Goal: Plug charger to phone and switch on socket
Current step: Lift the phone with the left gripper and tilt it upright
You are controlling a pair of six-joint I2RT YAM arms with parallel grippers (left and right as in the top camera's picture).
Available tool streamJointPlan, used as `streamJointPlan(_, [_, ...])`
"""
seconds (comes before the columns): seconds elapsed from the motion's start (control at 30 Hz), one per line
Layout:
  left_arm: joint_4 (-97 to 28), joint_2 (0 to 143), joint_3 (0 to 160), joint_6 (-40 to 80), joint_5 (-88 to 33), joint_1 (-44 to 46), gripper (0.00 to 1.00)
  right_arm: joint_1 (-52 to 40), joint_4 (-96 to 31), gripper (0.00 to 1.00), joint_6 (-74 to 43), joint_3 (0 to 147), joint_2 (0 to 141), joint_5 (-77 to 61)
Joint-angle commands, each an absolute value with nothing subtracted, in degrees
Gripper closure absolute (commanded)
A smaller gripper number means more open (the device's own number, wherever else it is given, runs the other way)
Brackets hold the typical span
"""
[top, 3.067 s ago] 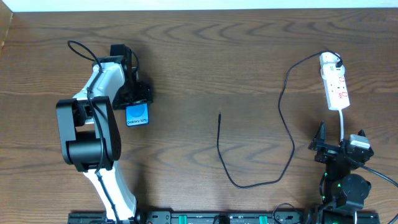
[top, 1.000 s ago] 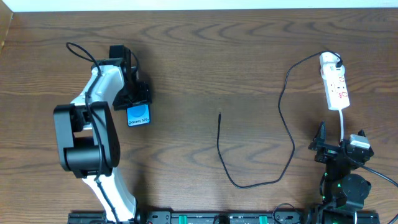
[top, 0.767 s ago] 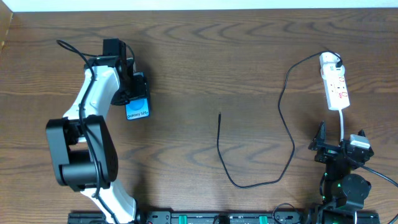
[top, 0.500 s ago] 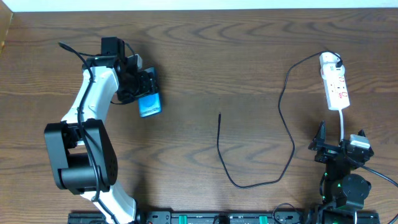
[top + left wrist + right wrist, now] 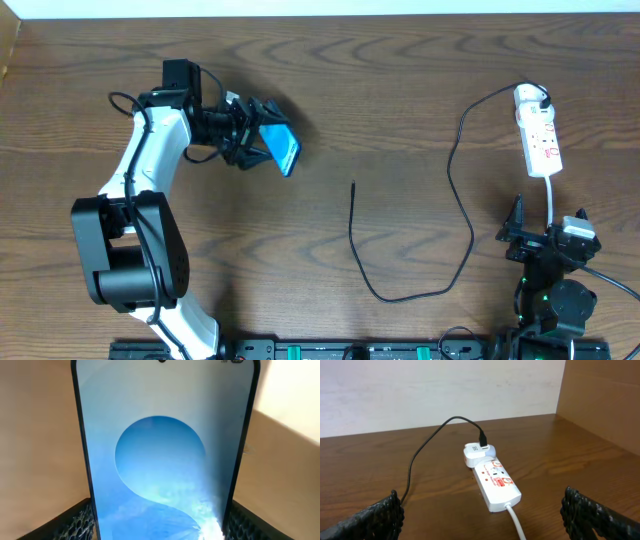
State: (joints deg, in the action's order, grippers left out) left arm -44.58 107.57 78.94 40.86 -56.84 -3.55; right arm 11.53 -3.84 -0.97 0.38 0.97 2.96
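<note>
My left gripper [image 5: 258, 136] is shut on the phone [image 5: 283, 150], a black-framed handset with a blue screen, held tilted above the table left of centre. Its screen [image 5: 165, 455] fills the left wrist view, and a finger [image 5: 75, 522] presses each long edge. The charger [image 5: 459, 215] is a thin black cable; its small tip [image 5: 354, 184] lies free mid-table and its other end is plugged into the socket [image 5: 538, 140], a white strip with red markings at the far right. My right gripper [image 5: 548, 232] hangs open in front of the socket [image 5: 495, 482], apart from it.
The socket's white cord [image 5: 552, 200] runs back toward my right arm. The cable loops wide across the right half of the table [image 5: 400, 90]. A brown wall [image 5: 600, 400] rises to the right of the socket.
My left arm has lifted the phone from the left of the table, swung it right toward the centre and tilted it. The right arm, cable and socket have not moved.
</note>
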Motion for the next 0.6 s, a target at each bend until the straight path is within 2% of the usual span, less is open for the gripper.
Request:
streamJointPlan(0.0, [-44.6,105.5,79.3,55.0,-70.8,-3.5,0.93,11.2,-4.1,0.01,-0.3,0.3,0.8,2.9])
streamJointPlan(0.27, [-44.6,105.5,79.3,62.5,-80.5,-3.5,0.93,11.2,-4.1,0.01,-0.3,0.3,0.8,2.9])
streamJointPlan(0.57, [-44.6,105.5,79.3,65.1,-82.1,-3.5,0.93,11.2,-4.1,0.01,-0.3,0.3,0.8,2.9])
